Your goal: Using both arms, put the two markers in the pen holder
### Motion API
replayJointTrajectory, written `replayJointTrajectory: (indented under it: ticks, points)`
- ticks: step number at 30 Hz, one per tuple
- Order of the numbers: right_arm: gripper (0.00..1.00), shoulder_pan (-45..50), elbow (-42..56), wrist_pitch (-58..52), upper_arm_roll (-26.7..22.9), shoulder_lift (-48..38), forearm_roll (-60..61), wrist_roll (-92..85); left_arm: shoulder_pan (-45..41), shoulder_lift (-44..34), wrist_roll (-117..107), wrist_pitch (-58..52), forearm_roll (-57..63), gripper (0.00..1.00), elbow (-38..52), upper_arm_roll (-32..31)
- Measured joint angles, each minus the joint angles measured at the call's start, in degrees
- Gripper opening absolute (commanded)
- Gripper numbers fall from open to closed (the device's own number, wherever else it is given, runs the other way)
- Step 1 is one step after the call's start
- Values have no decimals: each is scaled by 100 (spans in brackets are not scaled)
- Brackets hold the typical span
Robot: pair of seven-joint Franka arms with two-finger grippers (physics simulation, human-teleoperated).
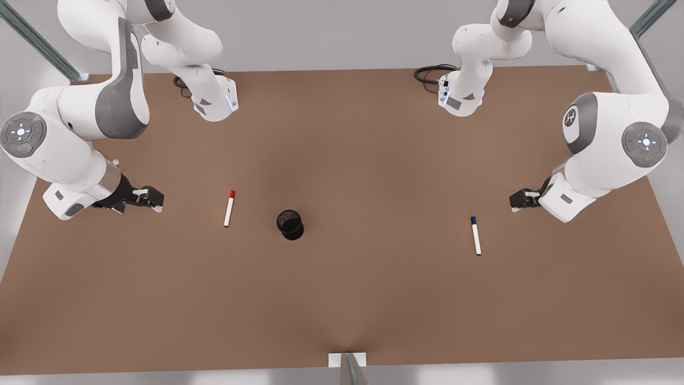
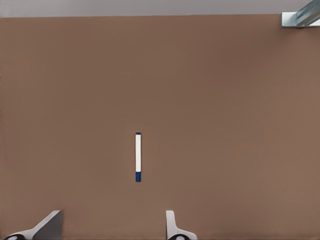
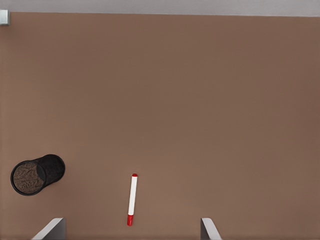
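Markers lie either side of the holder (image 1: 290, 224): red (image 1: 229, 209) near the right hand (image 1: 155, 199), blue (image 1: 475, 236) near the left hand (image 1: 517, 200); both hands spread wide, empty.

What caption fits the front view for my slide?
Red marker and blue marker lie flat either side of the pen holder; both open grippers wait apart.

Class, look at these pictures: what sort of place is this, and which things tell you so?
Probably a simulated robot test bench: a bare brown table framed by metal struts, with two white arms mounted at its far edge. A pen holder and two markers are the sole props.
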Motion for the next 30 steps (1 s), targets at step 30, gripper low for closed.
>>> replayJointTrajectory:
  ticks: [30]
  points:
    - [100,-30,-4022,3937,683,847,8,1323,178,2126,-943,4730,60,72,-2644,39]
